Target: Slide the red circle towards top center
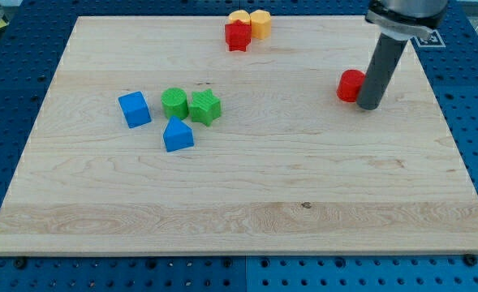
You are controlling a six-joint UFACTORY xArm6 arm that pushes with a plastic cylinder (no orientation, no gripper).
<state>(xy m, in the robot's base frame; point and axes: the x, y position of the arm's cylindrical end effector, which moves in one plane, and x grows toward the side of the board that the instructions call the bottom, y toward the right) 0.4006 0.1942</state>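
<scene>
Tip [369, 106] touches red circle [350, 85] at its 3 o'clock, near desk [247, 219] right edge; bare wood toward 10 o'clock; no fingers.

A straight dark grey rod [379, 73] beneath a wider black collar [404, 16]

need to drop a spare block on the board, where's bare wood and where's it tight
Free: the whole bottom strip below the blue house-shaped block, and the middle between the green star and the red circle. Crowded: the top-centre cluster around the red star, and beside my tip.
</scene>
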